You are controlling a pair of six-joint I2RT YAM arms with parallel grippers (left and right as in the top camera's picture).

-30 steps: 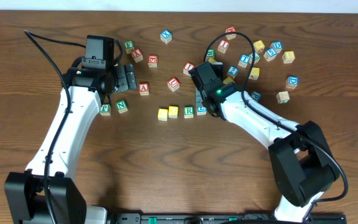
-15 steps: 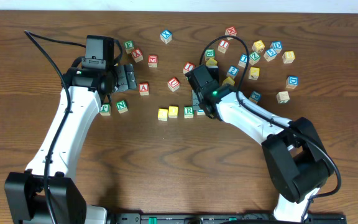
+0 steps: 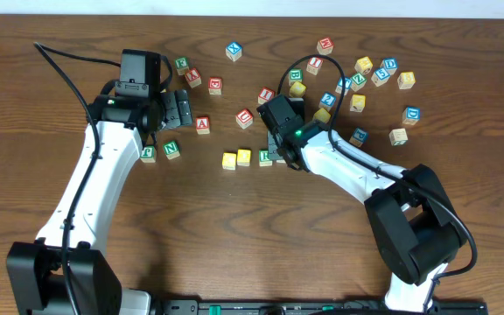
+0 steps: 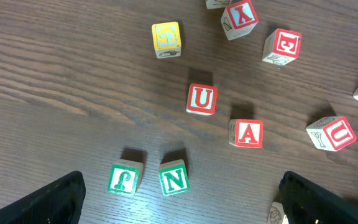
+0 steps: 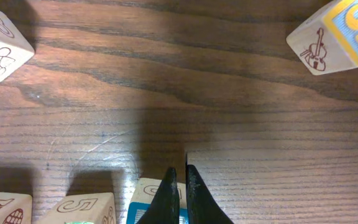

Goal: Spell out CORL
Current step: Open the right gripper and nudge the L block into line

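Observation:
Two yellow-faced cubes (image 3: 229,160) (image 3: 244,157) lie side by side in a row at the table's middle. The green R cube (image 3: 265,158) follows them, half covered by my right gripper (image 3: 280,150). In the right wrist view that gripper (image 5: 180,169) is shut, its tips pressed together over the top of a blue-faced cube (image 5: 146,202); the letter on it is hidden. A cube with a green top edge (image 5: 82,210) sits just left of it. My left gripper (image 3: 178,109) is open above the table, holding nothing.
Between the left fingers lie a green J cube (image 4: 125,177) and a green N cube (image 4: 174,177), with red U (image 4: 202,99) and red A (image 4: 247,132) cubes beyond. Many loose cubes (image 3: 363,65) are scattered at the back right.
My right gripper has come down and a little toward the front, staying shut, and now covers the blue cube and part of the R cube. The left arm has not moved.

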